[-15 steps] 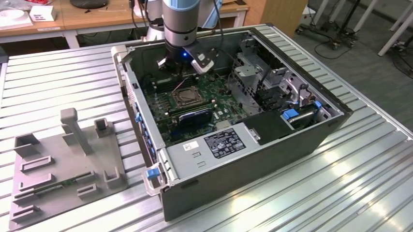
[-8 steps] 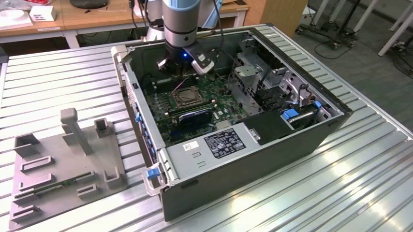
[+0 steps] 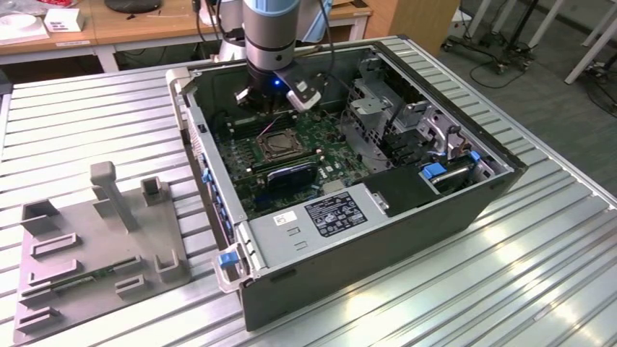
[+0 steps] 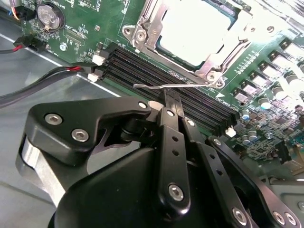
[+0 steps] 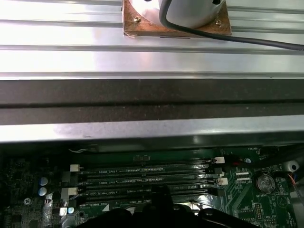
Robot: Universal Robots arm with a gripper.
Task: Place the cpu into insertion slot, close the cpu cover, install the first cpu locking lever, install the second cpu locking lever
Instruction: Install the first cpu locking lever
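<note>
Right, exterior view first: spotting gripper [image 3: 273, 101] down inside the open computer case [image 3: 386, 238], arm near vertical, wrist aimed straight at the green board [image 3: 323, 134], tip near the insertion slot [image 3: 274, 144]. Noting grey fixture tray [image 3: 87, 238] well apart on the exterior view's left, not in play.

Second wrist view now: cpu [image 4: 190, 26] seated in the slot, silvery top showing, cpu cover [image 4: 148, 28] lying flat around it, so prob. closed. Fingers pressed together, no gap to speak of, tip touching the thin wire locking lever [image 4: 147, 86] stretched out over the memory slots [image 4: 128, 64]. Can't tell whether wire pinched or just pushed. Judging by that: lever step in hand, poss. the first. To do it well: stay on the wire near its handle end, press down w/ steady force, then ease sideways to tuck it under its catch. Avoid skidding off onto the memory slots.

First wrist view: looking over the case wall [image 5: 142, 99] along the board, memory slots ahead, dark gripper low over them, approx. square to the board.
</note>
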